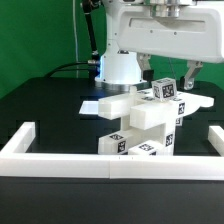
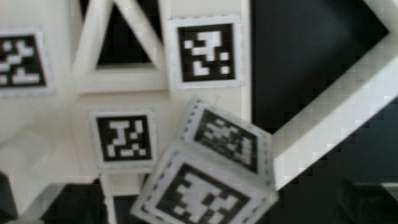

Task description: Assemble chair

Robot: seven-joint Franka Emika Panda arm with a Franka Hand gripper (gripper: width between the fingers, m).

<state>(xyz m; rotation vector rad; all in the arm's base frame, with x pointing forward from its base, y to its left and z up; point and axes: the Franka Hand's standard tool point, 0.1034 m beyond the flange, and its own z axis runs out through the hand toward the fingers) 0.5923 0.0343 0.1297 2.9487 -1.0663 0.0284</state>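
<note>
The chair point(image 1: 140, 122) is a stack of joined white blocky parts with black-and-white tags, standing in the middle of the black table. My gripper point(image 1: 183, 82) hangs right over its upper part on the exterior view's right, with dark fingers point(image 1: 189, 76) beside a tagged block point(image 1: 166, 90). The wrist view is very close up. It shows the X-braced frame point(image 2: 125, 45) with upright tags and two tilted tagged faces point(image 2: 205, 190) right under the gripper. The fingertips show at the bottom corners of the wrist view, spread apart and holding nothing.
A long low white rail point(image 1: 110, 160) runs along the front, with short arms at both ends point(image 1: 20, 138). A flat white sheet point(image 1: 95, 103) lies behind the chair, in front of the robot's white base point(image 1: 120, 68). A green backdrop stands behind.
</note>
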